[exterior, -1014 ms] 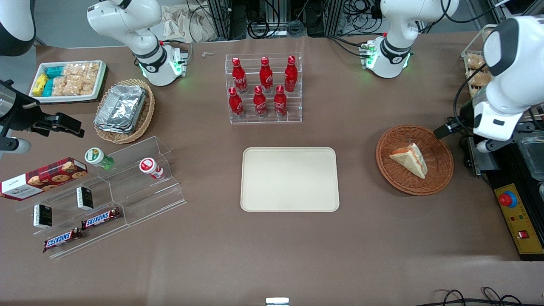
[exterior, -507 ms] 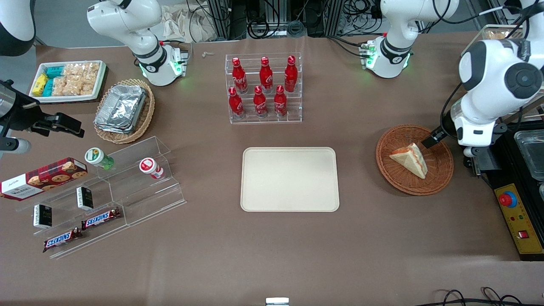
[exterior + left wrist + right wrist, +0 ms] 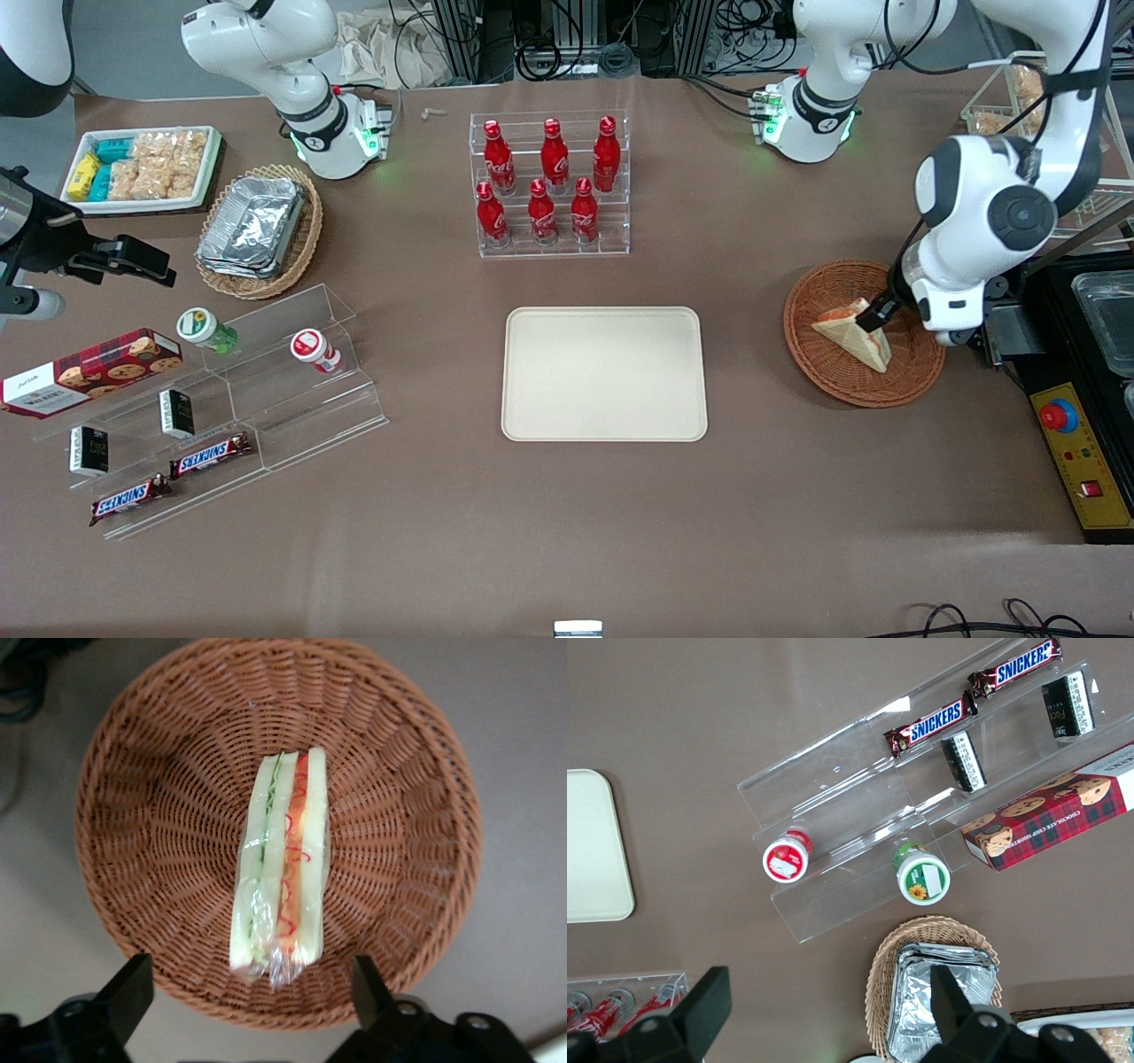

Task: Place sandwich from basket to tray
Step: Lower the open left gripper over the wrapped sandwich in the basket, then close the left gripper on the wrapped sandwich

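Sandwich in the basket, end effector spread apart above it.

Table (image 3: 620, 532) with a brown cover carries everything. The cream tray (image 3: 604, 373) lies flat near the middle of the table, with nothing on it. The round reddish-brown basket (image 3: 864, 333) stands toward the working arm's end of the table, well apart from the tray. The end effector (image 3: 877, 315) hangs over the basket, still well above the sandwich (image 3: 852, 331); in the wrist view its two fingers (image 3: 124, 992) stand wide apart, one on each side of the sandwich, and they do not touch it. The sandwich (image 3: 282, 870) lies in the middle of the basket (image 3: 159, 815), with its filling edge of red-orange and green facing up to the wrist camera, inside a clear wrap.
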### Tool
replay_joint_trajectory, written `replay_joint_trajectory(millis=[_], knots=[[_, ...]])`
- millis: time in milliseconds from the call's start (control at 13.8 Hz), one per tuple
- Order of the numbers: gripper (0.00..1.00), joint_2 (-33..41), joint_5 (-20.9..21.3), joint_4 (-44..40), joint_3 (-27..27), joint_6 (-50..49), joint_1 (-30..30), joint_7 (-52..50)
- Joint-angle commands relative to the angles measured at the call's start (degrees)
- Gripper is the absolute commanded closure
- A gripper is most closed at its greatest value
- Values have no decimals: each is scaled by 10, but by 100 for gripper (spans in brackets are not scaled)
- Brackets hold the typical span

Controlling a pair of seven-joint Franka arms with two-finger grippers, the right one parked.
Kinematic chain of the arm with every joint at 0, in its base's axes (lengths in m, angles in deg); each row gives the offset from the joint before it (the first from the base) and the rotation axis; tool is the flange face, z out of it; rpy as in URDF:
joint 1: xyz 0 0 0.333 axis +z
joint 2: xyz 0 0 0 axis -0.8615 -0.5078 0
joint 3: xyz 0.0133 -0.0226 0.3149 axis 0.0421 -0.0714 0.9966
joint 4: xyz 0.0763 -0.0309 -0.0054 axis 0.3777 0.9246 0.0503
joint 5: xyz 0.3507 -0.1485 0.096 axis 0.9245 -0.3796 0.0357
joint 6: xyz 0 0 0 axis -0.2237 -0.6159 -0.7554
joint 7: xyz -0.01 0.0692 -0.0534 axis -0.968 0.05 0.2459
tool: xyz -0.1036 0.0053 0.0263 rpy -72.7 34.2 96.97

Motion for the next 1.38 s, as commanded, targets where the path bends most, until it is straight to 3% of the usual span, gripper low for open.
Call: replay_joint_trajectory(millis=[0,652,725,797,942,1014,1304], knots=[[0,-36,11,12,2,48,-7,-47],[3,-90,12,23,5,110,-5,-47],[15,-93,12,23,5,112,-5,-47],[33,-95,11,23,5,112,-4,-47],[88,-95,11,19,5,113,-3,-46],[100,-90,11,18,5,113,-3,-43],[100,-11,11,-5,-1,18,-5,16]])
